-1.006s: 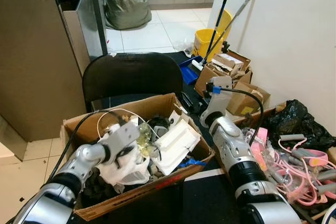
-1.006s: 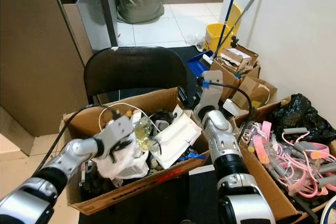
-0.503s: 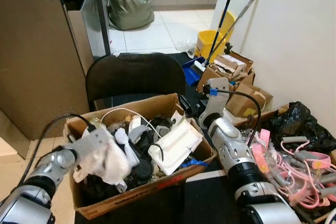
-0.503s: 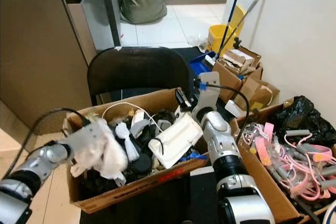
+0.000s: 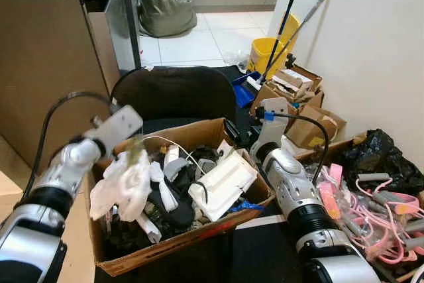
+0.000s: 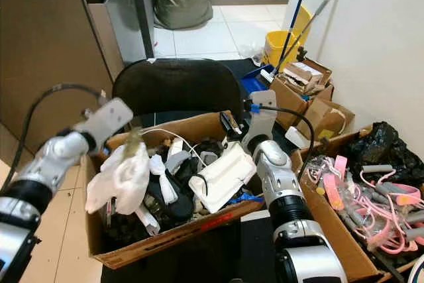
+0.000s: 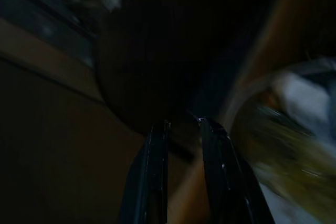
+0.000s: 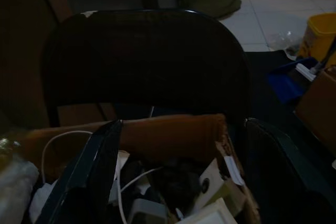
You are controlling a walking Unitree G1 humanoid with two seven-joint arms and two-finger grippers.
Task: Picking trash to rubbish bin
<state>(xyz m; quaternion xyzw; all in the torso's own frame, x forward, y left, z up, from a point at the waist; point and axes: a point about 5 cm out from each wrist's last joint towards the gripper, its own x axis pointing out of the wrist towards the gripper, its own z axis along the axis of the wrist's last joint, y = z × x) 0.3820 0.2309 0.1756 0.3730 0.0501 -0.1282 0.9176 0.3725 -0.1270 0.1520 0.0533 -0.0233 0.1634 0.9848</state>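
Nearest the camera, a brown cardboard box [image 5: 173, 251] sits in front of the robot, packed with mixed rubbish: a white moulded foam piece [image 5: 224, 183], white cable, and dark and white scraps. To the robot's right, a second open carton [image 6: 334, 230] holds pink cords [image 5: 381, 220] and grey parts, with a black plastic bag [image 5: 377, 154] at its far end.

The left end effector [image 5: 136, 145] is raised over the left side of the cardboard box. A crumpled white wrapping [image 5: 122, 183] is near it, its lower part touching the box contents. In the left wrist view the two black fingers [image 7: 156, 174] stand close together and roughly parallel with a narrow gap; that view is dark and blurred, and whether the fingers actually pinch the wrapping cannot be told.

The right end effector [image 5: 232, 130] sits at the far right corner of the cardboard box, just above its rim. The right wrist view shows its fingers [image 8: 86, 177] spread wide apart with nothing between them, the box interior and a white cable below.

Directly behind the box stands a black chair back [image 5: 173, 94]. Further off to the right, against the white wall, are small open cartons [image 5: 291, 91], a yellow mop bucket [image 5: 262, 54] with handles leaning in it, and a blue dustpan [image 5: 240, 89]. Farthest away, on the tiled floor, rests a full olive-green sack [image 5: 165, 4].
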